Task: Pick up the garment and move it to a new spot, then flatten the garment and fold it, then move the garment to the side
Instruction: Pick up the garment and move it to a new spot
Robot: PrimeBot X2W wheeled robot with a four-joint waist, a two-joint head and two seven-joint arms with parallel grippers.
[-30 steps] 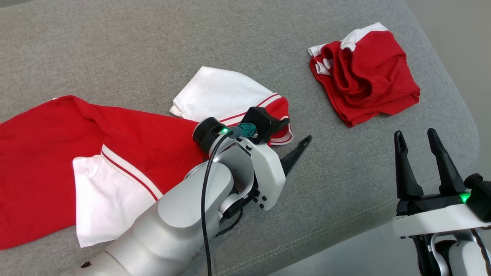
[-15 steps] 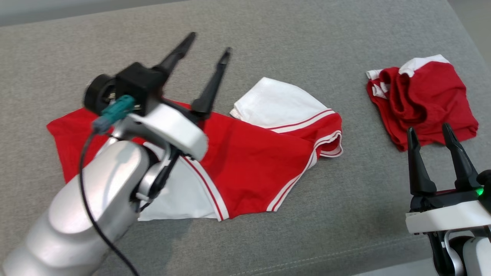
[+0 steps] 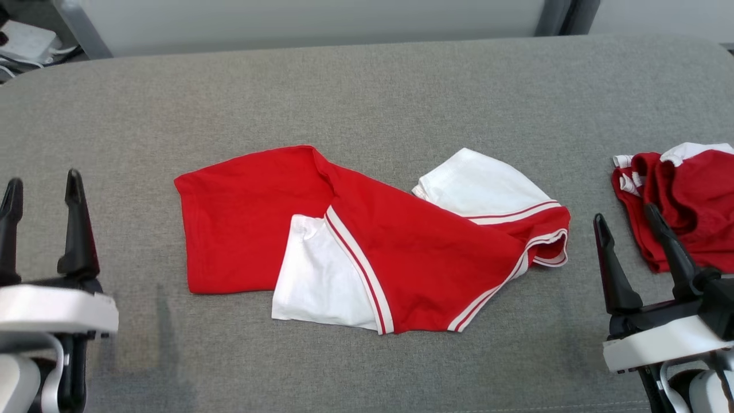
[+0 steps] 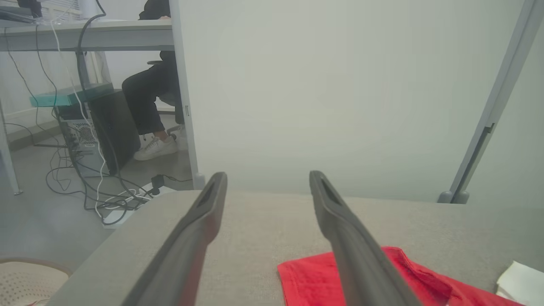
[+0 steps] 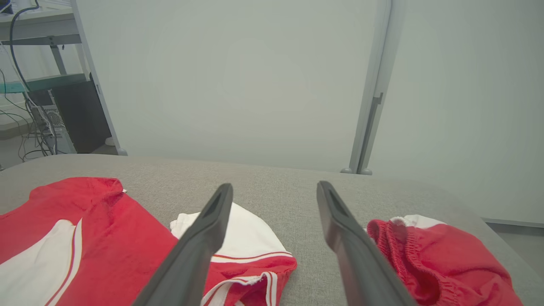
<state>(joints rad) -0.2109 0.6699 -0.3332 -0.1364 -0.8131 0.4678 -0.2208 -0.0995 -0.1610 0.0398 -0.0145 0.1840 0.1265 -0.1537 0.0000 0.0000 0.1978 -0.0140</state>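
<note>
Head: garment point(image 3: 367, 246) lies partly folded, centred on cushion point(image 3: 367, 86), my left claw point(image 3: 43, 179) and right claw point(image 3: 625, 213) both spread and empty either side of it, red bundle point(image 3: 688, 189) at far right; left wrist: adds garment's red corner, a seated person's legs point(image 4: 144, 102) by a desk point(image 4: 85, 40); right wrist: garment and bundle apart.

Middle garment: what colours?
The garment is red with white panels and striped trim; head view shows it best.

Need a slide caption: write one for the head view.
Red-and-white garment lies rumpled on grey cushion, left gripper and right gripper open either side, red bundle at right.
</note>
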